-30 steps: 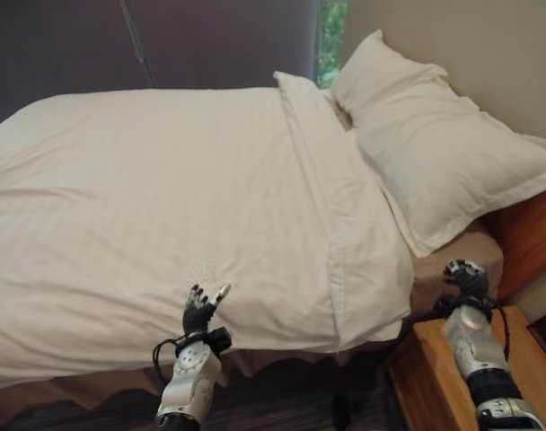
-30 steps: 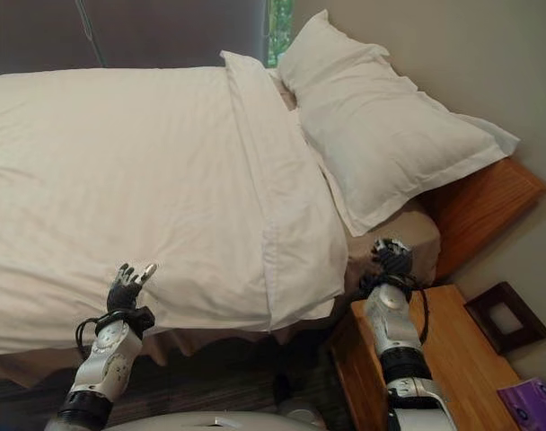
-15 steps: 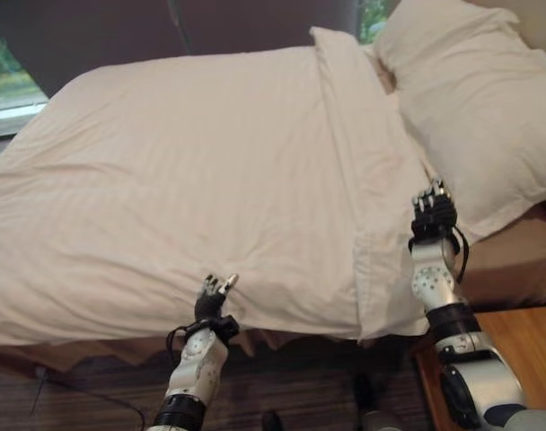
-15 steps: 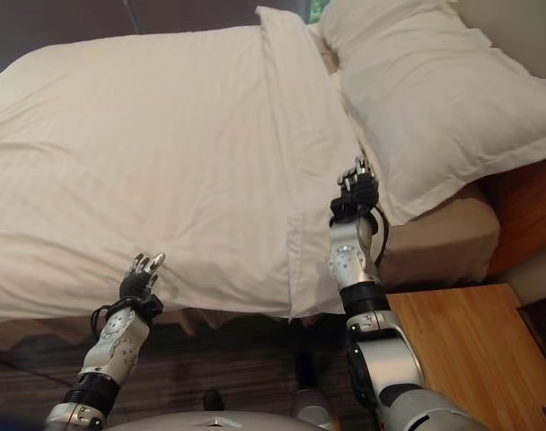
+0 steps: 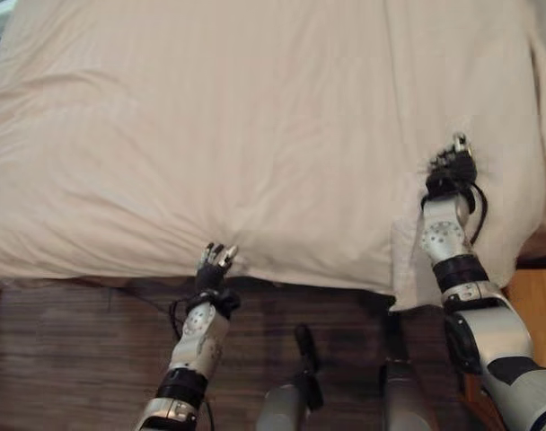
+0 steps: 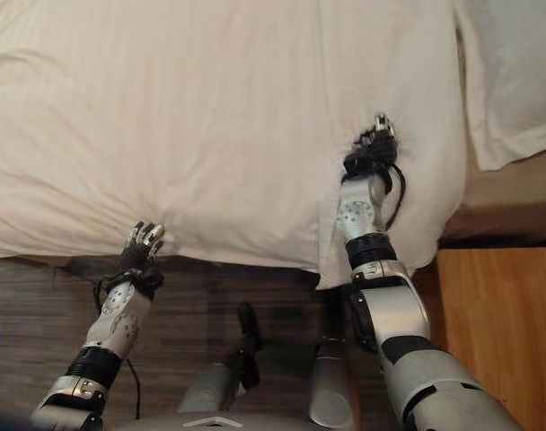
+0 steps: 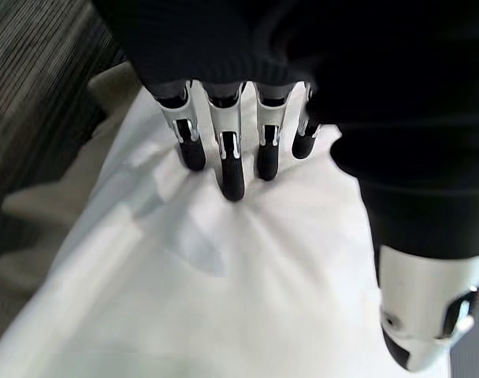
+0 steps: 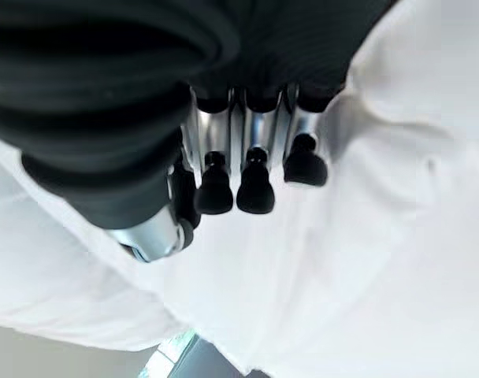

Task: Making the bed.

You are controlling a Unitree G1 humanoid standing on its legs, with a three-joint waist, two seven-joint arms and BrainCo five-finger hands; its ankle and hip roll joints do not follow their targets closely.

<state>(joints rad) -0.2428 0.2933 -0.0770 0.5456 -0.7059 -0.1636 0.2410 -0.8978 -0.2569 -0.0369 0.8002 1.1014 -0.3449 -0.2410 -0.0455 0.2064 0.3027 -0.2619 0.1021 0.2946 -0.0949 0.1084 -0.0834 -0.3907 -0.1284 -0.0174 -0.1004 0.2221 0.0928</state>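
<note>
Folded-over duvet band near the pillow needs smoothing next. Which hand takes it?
Right, probably. The right hand already rests on the duvet at the folded band, beside the pillow. The left hand is at the duvet's near edge, far from the fold.

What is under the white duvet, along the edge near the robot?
Under the near edge of the duvet a strip of beige bed skirt shows above the dark floor. Both hands, left hand and right hand, touch the duvet. The mattress is covered.
</note>
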